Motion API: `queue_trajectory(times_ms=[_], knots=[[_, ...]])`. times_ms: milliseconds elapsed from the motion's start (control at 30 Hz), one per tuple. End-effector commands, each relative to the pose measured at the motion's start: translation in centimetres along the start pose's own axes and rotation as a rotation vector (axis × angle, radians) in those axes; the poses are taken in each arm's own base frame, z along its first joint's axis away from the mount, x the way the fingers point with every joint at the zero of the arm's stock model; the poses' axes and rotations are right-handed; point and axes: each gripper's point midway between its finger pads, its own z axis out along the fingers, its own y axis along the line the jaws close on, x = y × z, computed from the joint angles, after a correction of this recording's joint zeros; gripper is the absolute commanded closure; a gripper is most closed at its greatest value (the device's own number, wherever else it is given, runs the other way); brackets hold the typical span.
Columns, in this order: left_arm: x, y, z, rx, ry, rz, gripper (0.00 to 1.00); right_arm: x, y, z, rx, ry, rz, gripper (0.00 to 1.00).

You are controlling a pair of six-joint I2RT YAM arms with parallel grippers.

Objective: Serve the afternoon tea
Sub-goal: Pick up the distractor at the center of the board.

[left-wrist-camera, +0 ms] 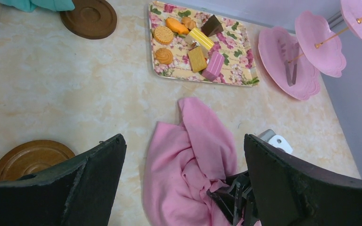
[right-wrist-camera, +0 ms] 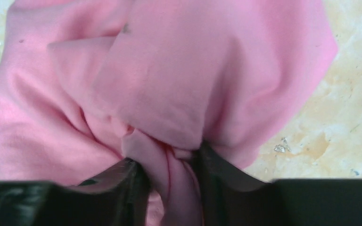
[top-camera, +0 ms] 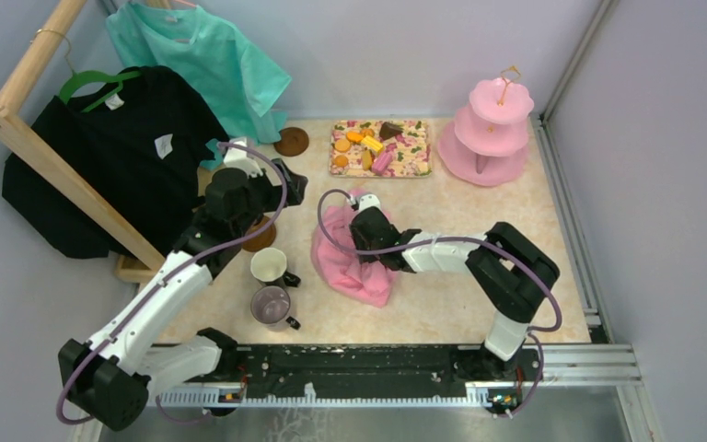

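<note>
Marbled tabletop (top-camera: 479, 198): right gripper (right-wrist-camera: 169, 162) pinches a soft pink cloth (right-wrist-camera: 169, 70); left gripper (left-wrist-camera: 184, 160) spread wide.
White mug (top-camera: 268, 265) looks rigid, breakable; grip its rim.

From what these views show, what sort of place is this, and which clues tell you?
Probably a robot lab's staged cell, not a tearoom: metal framing round plain walls, a clothes rack and a pink cake stand.

Pale walls (top-camera: 377, 46) around our marbled bench (top-camera: 442, 203).
We see a wooden rail (top-camera: 60, 180) left of the bench; a black shirt (top-camera: 138, 138) and a teal shirt (top-camera: 212, 64) hang on that rail.
</note>
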Motion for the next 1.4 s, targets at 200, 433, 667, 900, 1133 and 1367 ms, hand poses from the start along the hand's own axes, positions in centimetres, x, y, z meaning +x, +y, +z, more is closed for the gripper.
queue_trajectory(times_ms=[200, 433, 667, 900, 1133, 1367], knots=[[-1.0, -0.9, 0.1, 0.02, -0.014, -0.011, 0.01, 3.9, 0.4, -0.7, -0.007, 0.124, 0.026, 0.97], [-1.0, -0.7, 0.4, 0.008, -0.016, -0.001, 0.01, 0.4, -2.7, -3.4, 0.077, 0.008, 0.122, 1.0], [-0.8, -1.6, 1.1, 0.042, 0.011, 0.004, 0.03, -2.2, -9.4, -7.4, 0.209, -0.157, 0.399, 1.0], [-0.2, -3.8, 2.2, 0.103, 0.046, 0.018, 0.05, -5.2, -16.7, -16.1, 0.468, -0.439, 0.744, 1.0], [1.1, -6.9, 3.2, 0.171, 0.086, 0.044, 0.05, -5.8, -23.5, -26.3, 0.749, -0.65, 0.953, 1.0], [1.7, -10.3, 3.3, 0.27, 0.112, 0.097, 0.06, -5.1, -27.4, -34.4, 0.916, -0.786, 1.04, 1.0]])
